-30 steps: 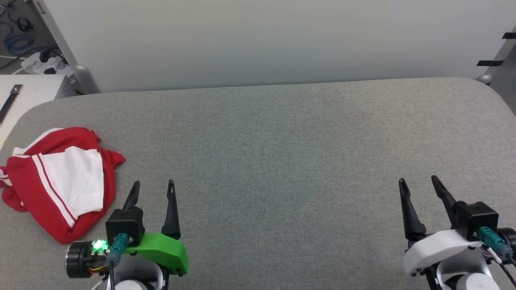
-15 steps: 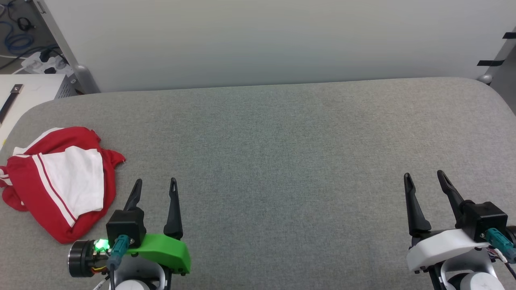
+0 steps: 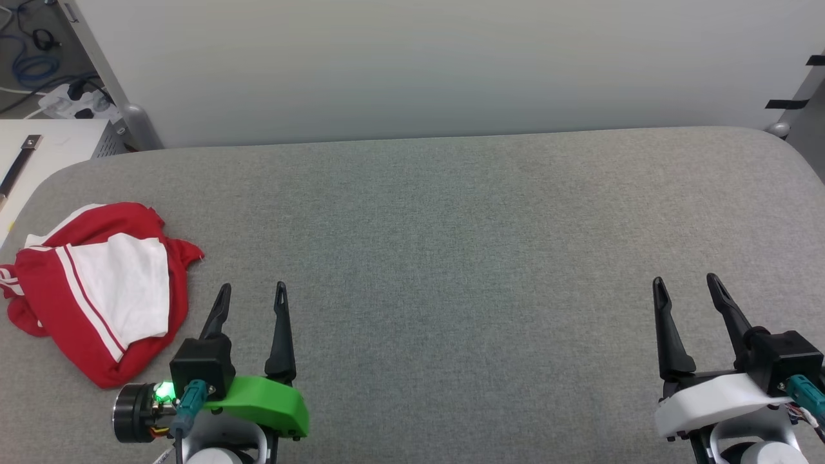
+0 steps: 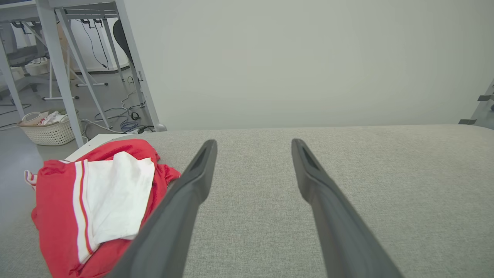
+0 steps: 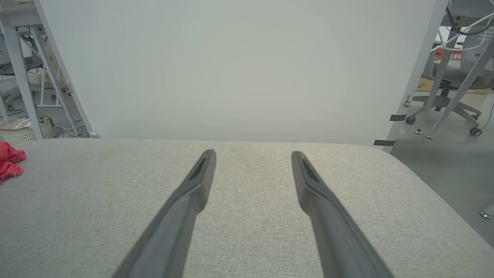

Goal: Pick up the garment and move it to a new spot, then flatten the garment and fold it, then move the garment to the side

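The garment (image 3: 97, 290) lies crumpled at the left end of the grey table (image 3: 451, 225), red with a white sleeve on top and red-white striped trim. The left wrist view has the garment (image 4: 96, 200) at lower left, and a red edge of the garment (image 5: 9, 160) peeks in at the far left of the right wrist view. My left gripper (image 3: 252, 294) stands open just right of the garment, apart from it, nothing between its fingers. Far off at the lower right, my right gripper (image 3: 685, 286) is open and empty above bare table.
A pale wall panel (image 3: 419, 64) runs along the table's far edge. Cables and a power strip (image 3: 71, 103) lie on the floor at the upper left beside a white box (image 3: 45, 148). A white basket (image 4: 48, 129) and desk legs stand beyond the left end.
Both grippers have risen a little, still open. The camera has shifted slightly; the garment lies as it did.
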You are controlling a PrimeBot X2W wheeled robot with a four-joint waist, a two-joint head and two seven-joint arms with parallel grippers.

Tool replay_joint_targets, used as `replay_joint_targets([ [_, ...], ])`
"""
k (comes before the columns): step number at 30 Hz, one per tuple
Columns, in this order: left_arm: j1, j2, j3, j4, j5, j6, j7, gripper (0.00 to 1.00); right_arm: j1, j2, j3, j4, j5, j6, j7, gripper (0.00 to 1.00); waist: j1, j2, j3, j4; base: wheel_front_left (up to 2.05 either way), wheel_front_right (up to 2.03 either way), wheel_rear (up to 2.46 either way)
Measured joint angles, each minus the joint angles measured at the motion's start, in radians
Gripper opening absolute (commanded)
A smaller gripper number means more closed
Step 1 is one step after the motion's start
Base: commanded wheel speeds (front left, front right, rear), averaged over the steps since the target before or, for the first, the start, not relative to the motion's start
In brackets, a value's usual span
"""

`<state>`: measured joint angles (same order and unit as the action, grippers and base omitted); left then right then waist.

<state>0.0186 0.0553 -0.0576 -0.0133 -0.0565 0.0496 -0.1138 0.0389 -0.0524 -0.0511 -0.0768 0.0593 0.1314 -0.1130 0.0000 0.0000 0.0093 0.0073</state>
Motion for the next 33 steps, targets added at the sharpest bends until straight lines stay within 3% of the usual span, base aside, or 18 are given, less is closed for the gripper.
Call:
replay_joint_targets([
  [33,0.0,0.0,-0.024,0.007,-0.039,0.021,-0.072,1.0,0.023,0.0,-0.007,-0.03,0.034,0.0,-0.07,1.0,0.0,0.0,-0.003,0.005,0.0,0.0,0.0],
])
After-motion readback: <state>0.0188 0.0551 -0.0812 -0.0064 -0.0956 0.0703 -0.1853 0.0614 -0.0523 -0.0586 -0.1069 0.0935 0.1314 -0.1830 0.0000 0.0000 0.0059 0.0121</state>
